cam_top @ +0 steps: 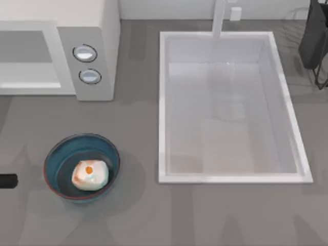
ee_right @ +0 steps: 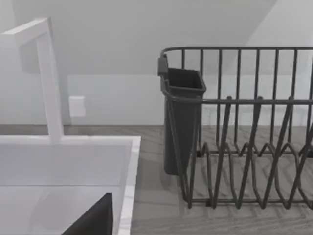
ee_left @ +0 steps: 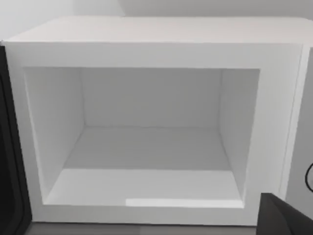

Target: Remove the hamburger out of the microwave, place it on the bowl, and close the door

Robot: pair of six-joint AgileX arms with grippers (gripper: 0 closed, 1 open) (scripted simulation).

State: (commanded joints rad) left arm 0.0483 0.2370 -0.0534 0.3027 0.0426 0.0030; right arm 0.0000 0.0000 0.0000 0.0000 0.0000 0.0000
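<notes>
While the hamburger (cam_top: 90, 175) sits inside the bowl (cam_top: 54, 159) near the table's front left, well apart from the microwave (cam_top: 97, 31), the microwave stands open, and its white cavity (ee_left: 146, 142) faces the left wrist camera squarely and holds nothing. A dark strip at that cavity's side looks like the edge of the door (ee_left: 9, 147), swung out, though little of it can be made out. From above, a short dark stub at the table's far left edge, just beside the bowl, seems to be part of the left arm (cam_top: 7, 180); a dark corner low in the left wrist view may be its gripper (ee_left: 286, 218), and I cannot tell how its jaws stand. The right gripper (ee_right: 93, 220) appears as a dark wedge over the sink (cam_top: 163, 102), pointed toward the faucet (ee_right: 49, 78) and the dark dish rack (ee_right: 234, 127) with its cup (ee_right: 181, 122); its jaws cannot be judged either. Bare grey table (cam_top: 138, 215) lies open between bowl, microwave and sink rim.
</notes>
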